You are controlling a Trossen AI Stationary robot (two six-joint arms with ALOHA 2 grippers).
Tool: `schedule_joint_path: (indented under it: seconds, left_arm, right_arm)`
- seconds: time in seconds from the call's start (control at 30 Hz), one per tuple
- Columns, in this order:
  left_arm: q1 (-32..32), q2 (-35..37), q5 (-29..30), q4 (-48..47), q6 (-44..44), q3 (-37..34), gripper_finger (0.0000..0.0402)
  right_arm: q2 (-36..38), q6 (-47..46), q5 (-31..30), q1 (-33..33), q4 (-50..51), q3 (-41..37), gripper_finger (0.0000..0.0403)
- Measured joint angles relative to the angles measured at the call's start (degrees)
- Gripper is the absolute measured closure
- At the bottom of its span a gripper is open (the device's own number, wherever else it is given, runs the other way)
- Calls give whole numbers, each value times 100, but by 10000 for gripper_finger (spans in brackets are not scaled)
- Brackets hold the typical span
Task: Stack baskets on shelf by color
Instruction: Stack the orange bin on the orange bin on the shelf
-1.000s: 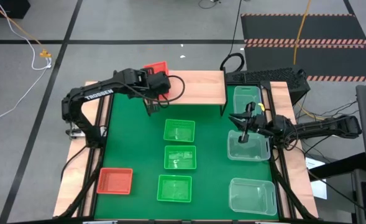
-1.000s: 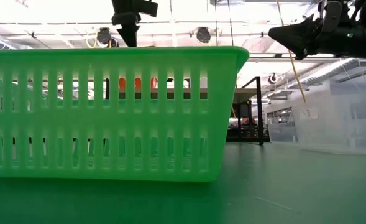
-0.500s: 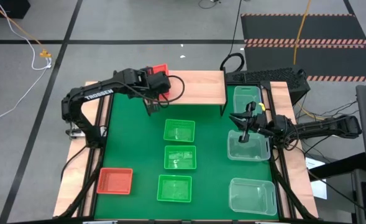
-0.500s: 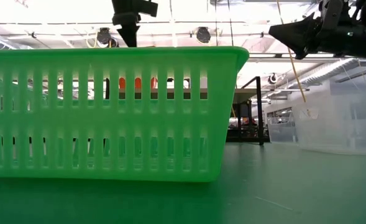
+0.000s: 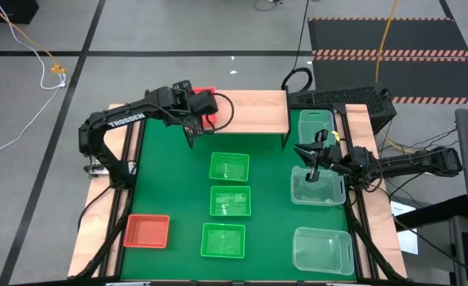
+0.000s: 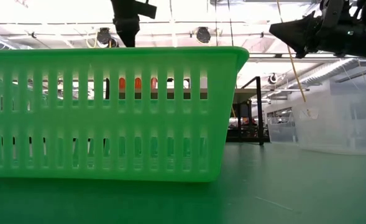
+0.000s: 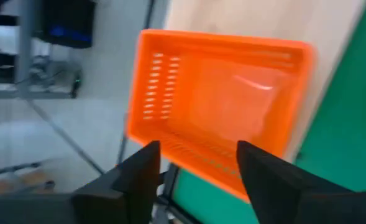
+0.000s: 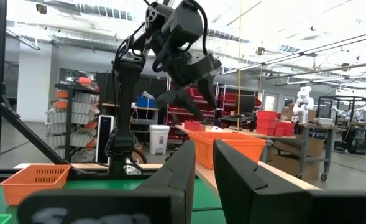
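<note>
A red basket [image 5: 207, 94] rests on its bottom at the far left corner of the light-wood shelf [image 5: 249, 111]. My left gripper [image 5: 192, 102] hangs just over its left side and is open. In the left wrist view the basket's left wall [image 7: 201, 155] shows in the gap of the gripper [image 7: 195, 171], clear of both fingers. Another red basket [image 5: 147, 230] sits near left on the mat. Three green baskets [image 5: 230, 200] stand in a row down the middle, and three clear ones [image 5: 317, 189] along the right. My right gripper [image 5: 301, 152] waits above the clear baskets, shut and holding nothing.
The shelf's middle and right parts [image 5: 257, 119] are bare wood, and it stands on thin black legs [image 5: 284, 140] at the far edge of the green mat [image 5: 170, 183]. In the low view the nearest green basket [image 6: 108, 112] blocks most of the scene.
My left gripper has opened and let go of the red basket, its wrist rolling a little while the arm stayed in place. The basket, which stood tipped up in the hold, now lies flatter on the shelf's far left corner.
</note>
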State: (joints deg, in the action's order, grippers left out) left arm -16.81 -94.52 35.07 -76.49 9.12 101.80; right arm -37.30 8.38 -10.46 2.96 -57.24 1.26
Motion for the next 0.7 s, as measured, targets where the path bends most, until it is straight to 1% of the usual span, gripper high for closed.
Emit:
schedule_joint_path:
  seconds: [0.1, 0.2, 0.33, 0.43, 0.5, 0.53, 0.63, 0.7]
  left_arm:
    - [41, 10, 114, -117, -152, 0, 161]
    - [258, 105, 100, -601, -612, 2, 154]
    - [796, 346, 90, -1357, -2063, -113, 154]
    - [1517, 742, 44, -1305, -3631, -594, 153]
    - [2082, 935, -292, -1189, -4889, -1012, 153]
    - [2336, 1015, -559, -1062, -5510, -1225, 153]
    - [3080, 1114, -1514, -734, -7278, -1847, 153]
    - [3441, 1113, -2121, -339, -8362, -2214, 153]
  right_arm:
    - [-2, 0, 0, 2, -27, 0, 353]
    - [0, -4, 1, 1, -90, 0, 353]
    - [-2, -45, 2, 0, -29, 0, 353]
    - [-9, -190, 3, 0, 211, 0, 353]
    - [-27, -329, 4, 0, 430, 0, 353]
    - [-29, -415, 2, 0, 496, 0, 353]
    - [-63, -625, 2, 0, 559, 0, 353]
    - [-63, -684, 5, 0, 480, 0, 353]
